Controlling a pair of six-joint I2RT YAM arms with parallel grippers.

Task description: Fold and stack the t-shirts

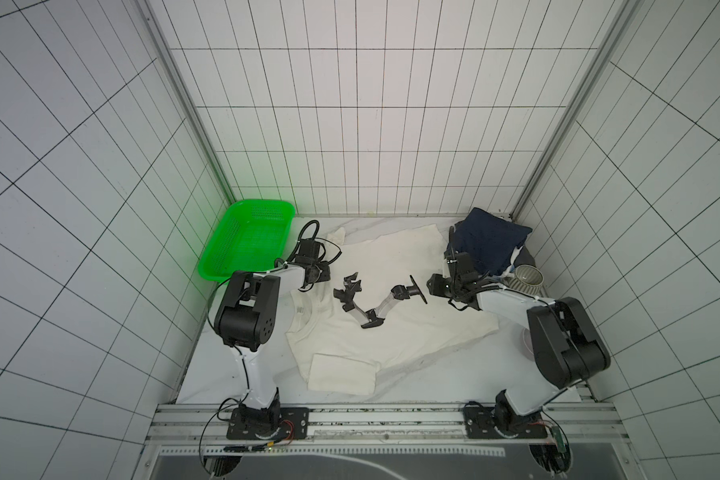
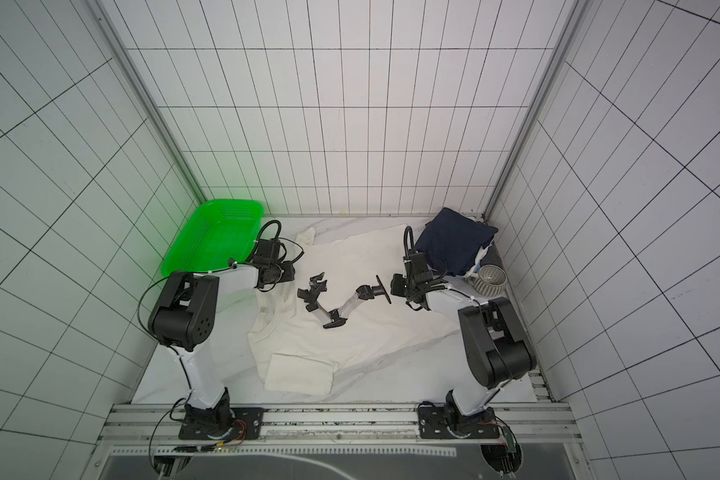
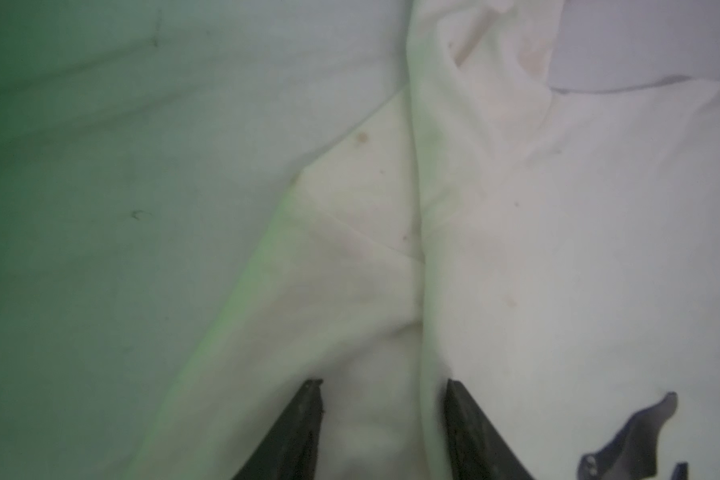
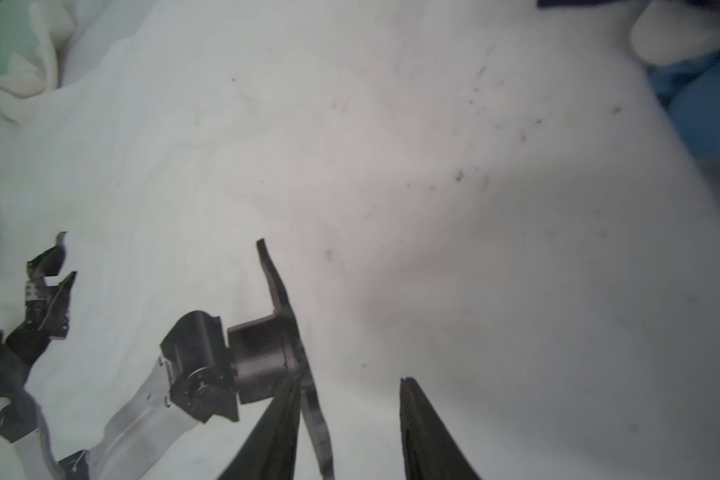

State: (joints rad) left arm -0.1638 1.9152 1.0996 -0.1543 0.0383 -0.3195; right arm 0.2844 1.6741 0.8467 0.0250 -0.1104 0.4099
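**Hovering open-jawed over the spread cream shirt (image 1: 395,266)**

Nearest, one sleeve (image 1: 341,372) lies folded onto the body. Farther in, the left gripper (image 3: 383,381) sits above the shirt's collar end, fingers parted with a ridge of cloth between them. The right gripper (image 4: 349,381) is above its hem end, fingers apart over flat cloth beside the printed robot-arm graphic (image 1: 381,309). Past its far right corner rests the navy shirt (image 1: 489,241); past the far left, the green basket (image 1: 246,241).
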